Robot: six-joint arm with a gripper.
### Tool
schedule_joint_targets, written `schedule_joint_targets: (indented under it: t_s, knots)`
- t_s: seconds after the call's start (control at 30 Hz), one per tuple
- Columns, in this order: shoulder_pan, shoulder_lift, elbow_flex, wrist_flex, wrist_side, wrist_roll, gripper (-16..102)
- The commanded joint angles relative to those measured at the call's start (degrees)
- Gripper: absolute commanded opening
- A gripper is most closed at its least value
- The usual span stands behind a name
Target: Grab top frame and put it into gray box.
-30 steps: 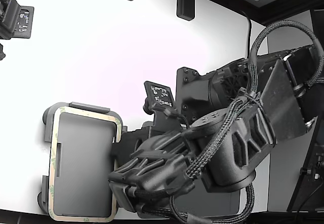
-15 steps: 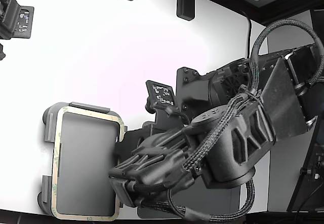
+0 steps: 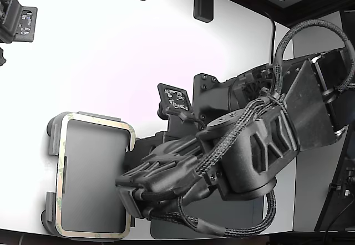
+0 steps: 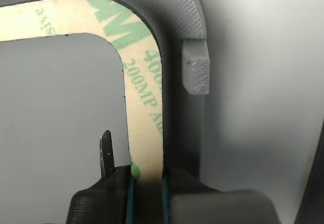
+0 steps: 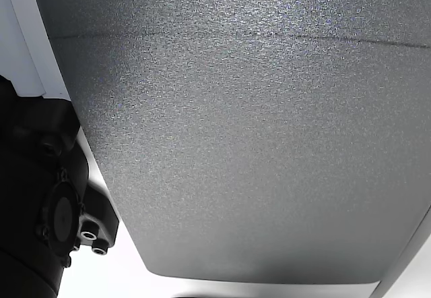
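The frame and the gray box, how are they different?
The top frame is cream-beige with green printed letters; the gray box is plain gray. The frame is a thin flat ring with an open middle; the box has a solid floor and raised edge tabs. The jaws pinch only the frame's edge. Both are rectangles with rounded corners.

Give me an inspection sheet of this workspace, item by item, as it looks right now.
Surface: white tabletop, mostly bare.
Job's things: top frame, cream-beige with green print, lies over the gray box, roughly lined up with its rim; whether fully seated cannot be told.
Clutter: dark gray flat mat fills the other view.
Grippers: gripper shut on the frame's side strip, one jaw on each edge.
Cables: braided black cable bundle runs along the arm, looping beneath it.
Surroundings: black fixtures at the table's edges; a small tag plate near the arm.
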Motion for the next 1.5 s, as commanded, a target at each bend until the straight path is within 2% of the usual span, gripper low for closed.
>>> schedule_joint_targets:
  t_s: [0.0,1.47]
  knots:
    - [-0.88,1.05,-1.23,0.7,-0.18,0.0,-13]
    - [-1.41,-1.58,-1.23,0.7,-1.14,-1.05,-13]
